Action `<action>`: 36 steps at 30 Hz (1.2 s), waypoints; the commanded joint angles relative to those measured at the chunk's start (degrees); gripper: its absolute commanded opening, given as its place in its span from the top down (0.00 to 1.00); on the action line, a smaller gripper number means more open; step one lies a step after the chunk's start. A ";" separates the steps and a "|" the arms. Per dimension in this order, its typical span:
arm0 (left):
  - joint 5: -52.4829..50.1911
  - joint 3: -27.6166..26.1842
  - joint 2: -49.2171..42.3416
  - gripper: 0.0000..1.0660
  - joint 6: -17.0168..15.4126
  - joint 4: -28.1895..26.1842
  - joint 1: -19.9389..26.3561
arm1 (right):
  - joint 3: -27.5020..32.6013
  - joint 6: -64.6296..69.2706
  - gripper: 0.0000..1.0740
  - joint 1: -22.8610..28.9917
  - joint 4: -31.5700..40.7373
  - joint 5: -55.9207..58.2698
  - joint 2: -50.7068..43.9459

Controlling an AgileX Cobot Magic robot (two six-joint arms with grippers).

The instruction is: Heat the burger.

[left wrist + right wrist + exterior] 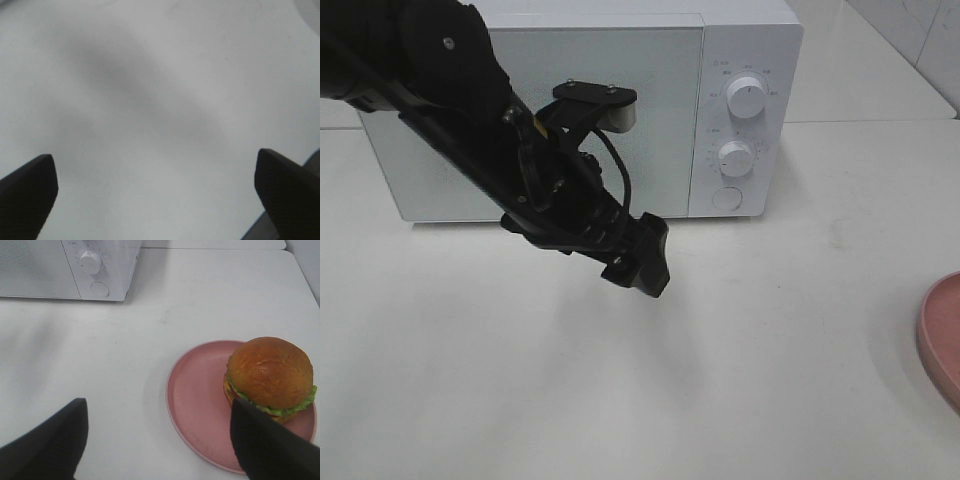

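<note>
My right gripper (155,440) has its jaws spread with nothing between them, and the glossy golden-bun burger (270,377) sits just ahead on the round pink plate (195,405), off toward one finger. My left gripper (642,262), also gaping and empty, hangs before the white microwave's (590,100) closed door, so the right arm is nearer.

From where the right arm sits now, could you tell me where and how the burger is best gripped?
Grip the burger across its middle, at the lettuce and patty band under the bun, coming down from above with the jaws either side. The domed bun is glossy and would likely slip, while the sides are nearly upright. It sits off-centre on the pink plate, so keep the jaws clear of the rim.
</note>
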 commanded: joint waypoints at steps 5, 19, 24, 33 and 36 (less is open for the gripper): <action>11.63 -0.29 -3.84 0.05 -1.55 2.75 0.06 | 0.11 -0.34 0.30 -0.46 -0.11 0.06 -1.49; 22.52 -0.29 -7.62 0.05 -5.10 5.79 10.49 | 0.11 -0.34 0.30 -0.46 -0.11 0.06 -1.49; 25.73 -0.29 -11.17 0.05 -5.10 5.84 17.99 | 0.11 -0.34 0.30 -0.46 -0.11 0.06 -1.49; 31.11 -0.06 -18.05 0.05 -5.10 8.48 30.71 | 0.11 -0.34 0.30 -0.46 -0.11 0.06 -1.49; 30.94 2.75 -22.17 0.05 -5.61 8.37 35.35 | 0.11 -0.34 0.30 -0.46 -0.11 0.06 -1.49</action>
